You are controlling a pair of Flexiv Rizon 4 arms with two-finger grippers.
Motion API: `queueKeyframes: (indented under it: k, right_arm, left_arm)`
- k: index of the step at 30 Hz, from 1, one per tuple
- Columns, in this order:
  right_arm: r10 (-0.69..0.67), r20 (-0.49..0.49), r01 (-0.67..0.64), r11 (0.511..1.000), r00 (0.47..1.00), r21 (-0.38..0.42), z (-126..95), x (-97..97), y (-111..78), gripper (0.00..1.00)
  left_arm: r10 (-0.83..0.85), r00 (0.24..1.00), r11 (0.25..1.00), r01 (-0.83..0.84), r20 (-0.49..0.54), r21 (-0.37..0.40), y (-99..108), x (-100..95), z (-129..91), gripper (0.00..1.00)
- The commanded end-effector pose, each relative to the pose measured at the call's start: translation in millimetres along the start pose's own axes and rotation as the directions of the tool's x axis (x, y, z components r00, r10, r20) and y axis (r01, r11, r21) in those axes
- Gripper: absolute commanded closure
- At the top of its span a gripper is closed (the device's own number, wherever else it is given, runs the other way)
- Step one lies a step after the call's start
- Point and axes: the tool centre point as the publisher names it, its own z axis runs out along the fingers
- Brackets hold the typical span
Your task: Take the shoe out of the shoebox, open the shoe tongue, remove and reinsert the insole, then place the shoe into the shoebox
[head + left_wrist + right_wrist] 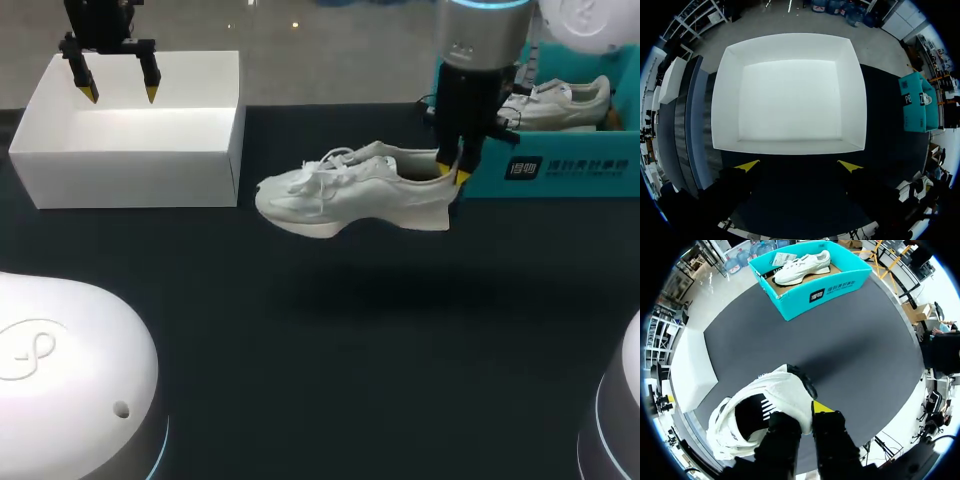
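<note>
Head view first: the right gripper [452, 172] is pinched on the heel of the white sneaker [350, 192]. It holds the shoe up off the dark table [330, 330], toe pointing toward the white box [130, 150]. So the shoe sits in mid-air between that box and the teal shoebox [560, 175], which has a second sneaker [560, 100] lying in it. The left gripper [120, 92] hangs over the white box with its fingers spread and nothing in them.

Left wrist view: the left gripper [799, 167] has both yellow tips wide apart, and the white box [790, 145] just ahead of them is bare inside.

Right wrist view: the right gripper [802, 415] is clamped on the heel collar of the white sneaker [775, 400]. One finger looks to be inside the opening and one outside. The teal shoebox [840, 285] is well ahead.

My read on progress: the shoe is clearly out of a box, so that part's done. The inside of the shoe looks dark and I can't tell if the insole is in. I honestly can't say whether the tongue and insole steps are behind us or yet to come. Boxing the shoe is definitely left.
</note>
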Motion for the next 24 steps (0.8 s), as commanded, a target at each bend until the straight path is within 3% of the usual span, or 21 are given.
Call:
queueKeyframes:
  k: [1, 12, 18, 24]
  right_arm:
    - [0.080, 0.010, -0.080, 0.996, 0.997, -0.042, 10, 3.4, -40.0, 1.00]
    - [0.062, 0.062, -0.061, 0.998, 0.996, -0.023, 37, -0.3, -53.7, 1.00]
    - [0.059, 0.044, -0.058, 0.998, 0.997, -0.028, 76, 1.2, -69.5, 1.00]
    - [0.095, -0.003, -0.095, 0.995, 0.995, -0.011, 130, 5.0, -76.9, 1.00]
  left_arm:
    - [0.000, 1.000, 1.000, 0.000, 0.000, 0.000, 0, 0.1, 0, 0.00]
    - [0.000, 1.000, 1.000, 0.000, 0.000, 0.000, 0, 0.1, 0, 0.00]
    - [0.000, 1.000, 1.000, 0.000, 0.000, 0.000, 0, 0.1, 0, 0.00]
    - [0.000, 1.000, 1.000, 0.000, 0.000, 0.000, 0, 0.1, 0, 0.00]
